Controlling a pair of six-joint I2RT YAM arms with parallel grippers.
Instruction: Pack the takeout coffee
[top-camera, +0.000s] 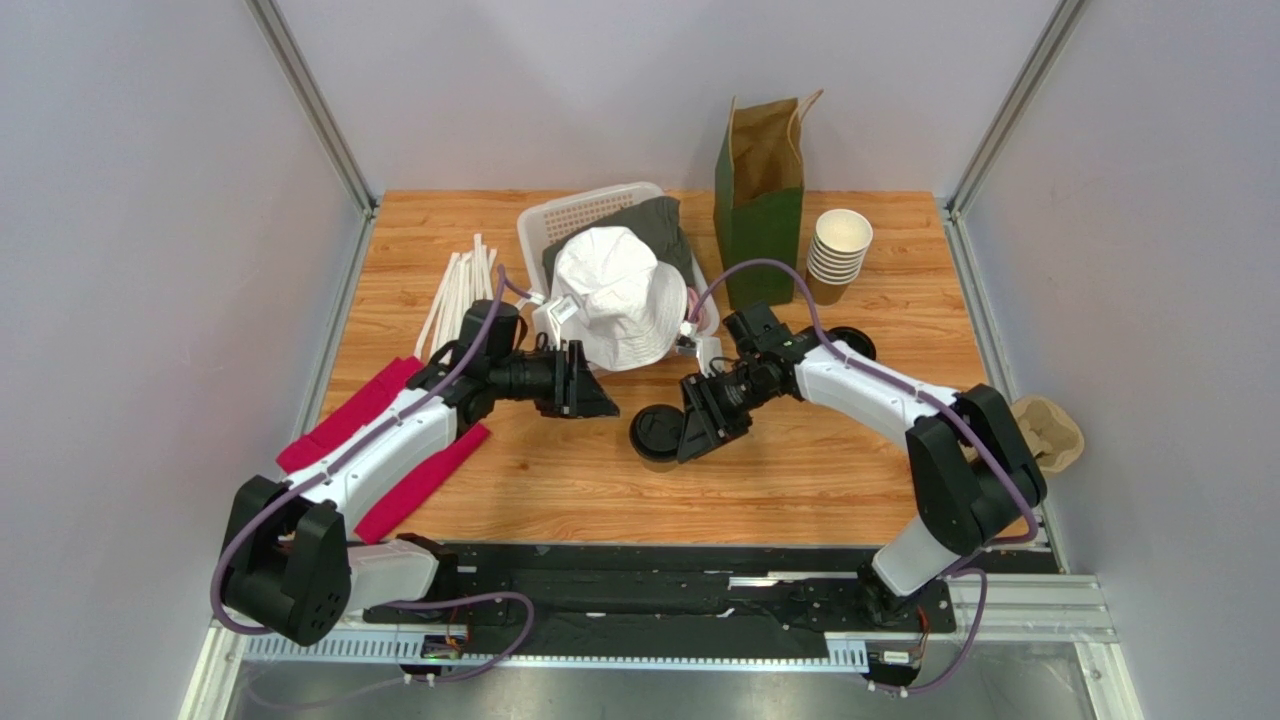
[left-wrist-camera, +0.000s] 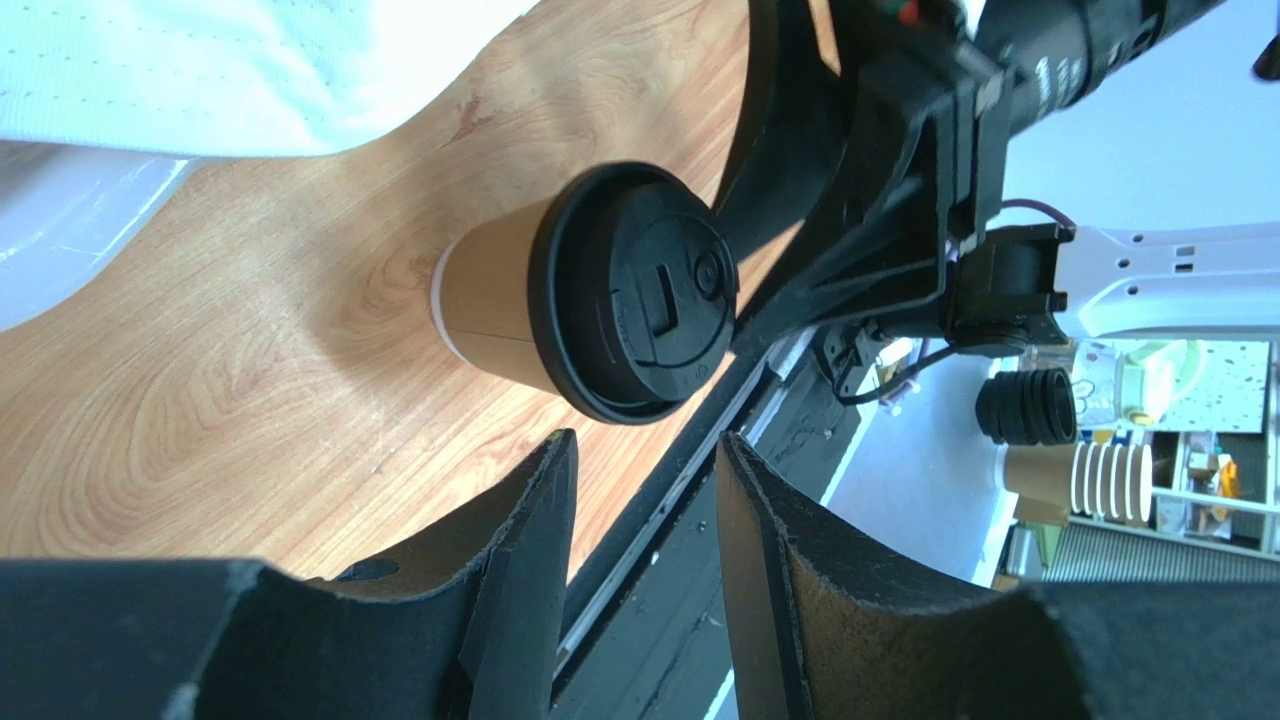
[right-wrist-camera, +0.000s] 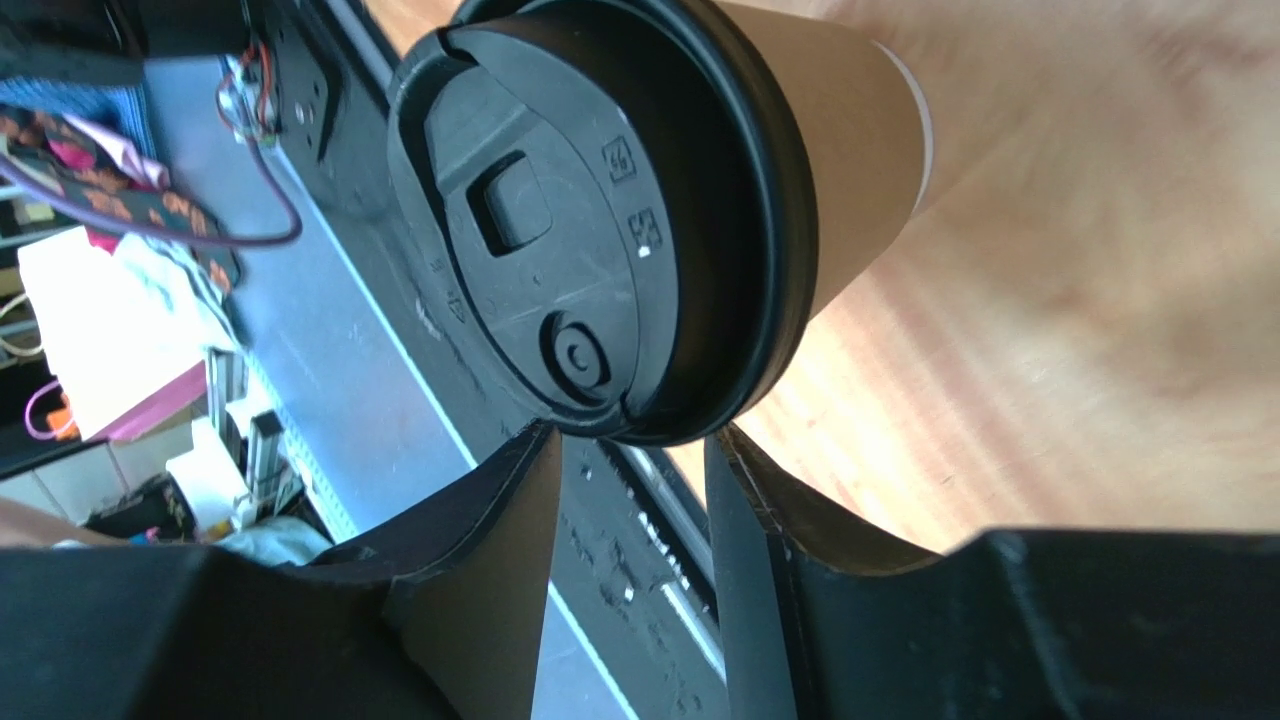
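right gripper (right-wrist-camera: 631, 447) spread beside coffee (right-wrist-camera: 849, 143); lid (right-wrist-camera: 586, 225) marks illegible

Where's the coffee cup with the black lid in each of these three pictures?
Top view: the coffee cup is just below the middle, lid up.
Left wrist view: the coffee cup is in the middle.
Right wrist view: the coffee cup is at top centre, close up.
Shared landmark: the wooden table beneath it.

The left arm (top-camera: 376, 450) and right arm (top-camera: 879, 390) are clad in white with black joints, 1 purple cable run along each. The left gripper (top-camera: 604, 398) and right gripper (top-camera: 688, 435) are finished black.
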